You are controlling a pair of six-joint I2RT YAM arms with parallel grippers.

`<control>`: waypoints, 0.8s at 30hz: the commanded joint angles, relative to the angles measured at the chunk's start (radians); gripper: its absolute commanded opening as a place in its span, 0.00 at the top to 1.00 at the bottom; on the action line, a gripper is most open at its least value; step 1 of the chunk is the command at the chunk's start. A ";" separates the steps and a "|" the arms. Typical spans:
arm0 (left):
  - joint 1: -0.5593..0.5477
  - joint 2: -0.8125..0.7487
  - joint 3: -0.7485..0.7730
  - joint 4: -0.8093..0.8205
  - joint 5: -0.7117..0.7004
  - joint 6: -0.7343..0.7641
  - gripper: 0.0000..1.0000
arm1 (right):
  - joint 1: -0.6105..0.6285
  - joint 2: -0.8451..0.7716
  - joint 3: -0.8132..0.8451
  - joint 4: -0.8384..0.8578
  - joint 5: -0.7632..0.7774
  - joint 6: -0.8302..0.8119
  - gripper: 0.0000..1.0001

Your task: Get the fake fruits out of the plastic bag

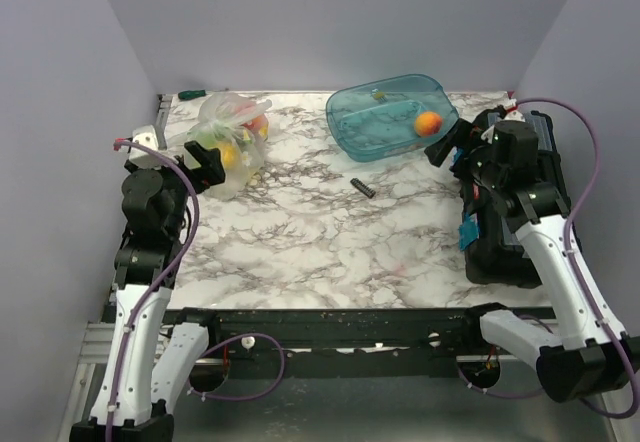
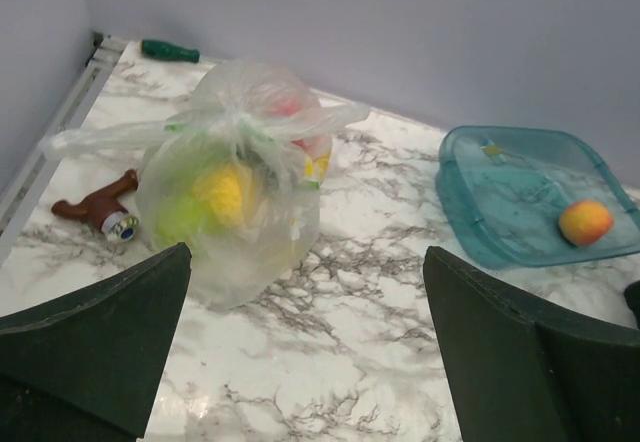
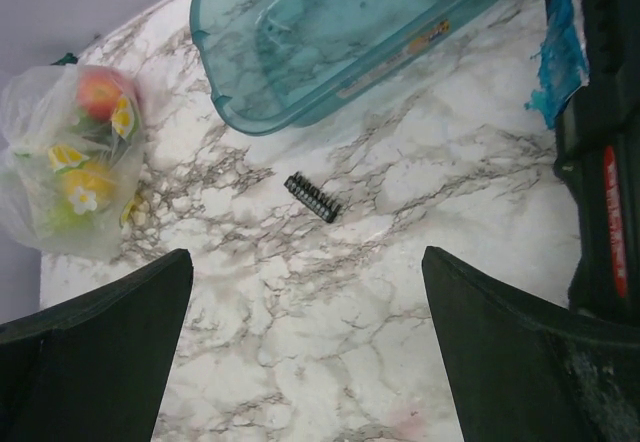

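Where plastic bag point(image 2: 250, 262) sits tied, fake fruits point(image 2: 222, 192) show thru.

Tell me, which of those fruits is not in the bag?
The orange peach, lying alone in the teal tub; the other fruits sit inside the bag.

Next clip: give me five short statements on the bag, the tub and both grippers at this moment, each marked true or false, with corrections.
1. The fake fruits are inside the plastic bag. True.
2. The left gripper is shut on the bag. False: it is open, holding nothing.
3. The orange ball lies in the teal tub. True.
4. The black ridged piece lies inside the tub. False: it lies on the table, outside the tub.
5. The right gripper holds the orange ball. False: it is open and empty.
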 commanded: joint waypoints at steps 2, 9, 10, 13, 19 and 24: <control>0.067 0.118 0.053 -0.098 -0.013 -0.075 0.01 | 0.031 0.078 0.029 -0.028 -0.075 0.140 0.00; 0.239 0.275 0.092 -0.166 0.152 -0.187 0.01 | 0.398 0.177 0.032 0.006 0.227 0.218 0.00; 0.256 0.293 0.093 -0.165 0.182 -0.196 0.01 | 0.426 0.199 0.041 -0.005 0.252 0.221 0.00; 0.287 0.352 0.089 -0.149 0.262 -0.216 0.01 | 0.501 0.268 0.061 -0.041 0.341 0.263 0.00; 0.312 0.464 0.095 -0.112 0.369 -0.242 0.02 | 0.531 0.316 0.047 0.000 0.270 0.267 0.00; 0.321 0.602 0.210 -0.191 0.402 -0.344 0.02 | 0.532 0.247 -0.039 0.050 0.290 0.337 0.00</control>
